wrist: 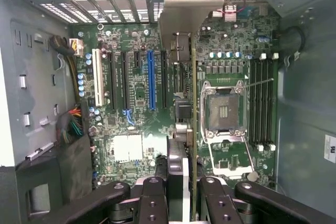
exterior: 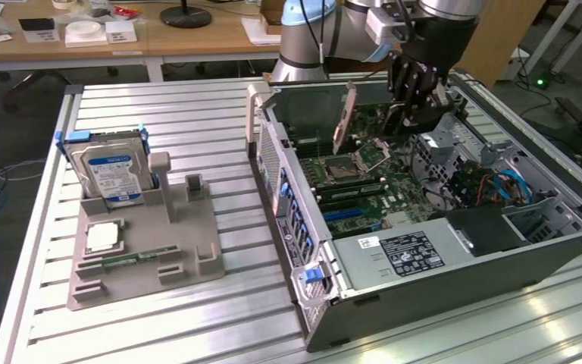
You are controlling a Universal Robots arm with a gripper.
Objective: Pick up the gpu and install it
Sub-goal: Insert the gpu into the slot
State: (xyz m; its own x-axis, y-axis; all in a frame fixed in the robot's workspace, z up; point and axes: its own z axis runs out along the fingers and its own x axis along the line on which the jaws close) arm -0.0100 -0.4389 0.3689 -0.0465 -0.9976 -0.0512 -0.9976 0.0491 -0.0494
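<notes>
The end effector (wrist: pixel 181 186) is clamped on the gpu (wrist: pixel 181 19), holding it on edge above the motherboard (wrist: pixel 137 90) inside the open computer case (exterior: pixel 473 262) on the surface (exterior: pixel 170 318).

A blue-labelled hard drive (exterior: pixel 109 173) stands upright in a grey holder (exterior: pixel 192 246) on the slatted table (exterior: pixel 170 114).

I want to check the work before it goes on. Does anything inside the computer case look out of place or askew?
Nothing looks damaged. The gpu, held on edge by the gripper, hangs over the motherboard beside the CPU socket, apparently not seated in a slot. That socket is empty, its latch frame open.
</notes>
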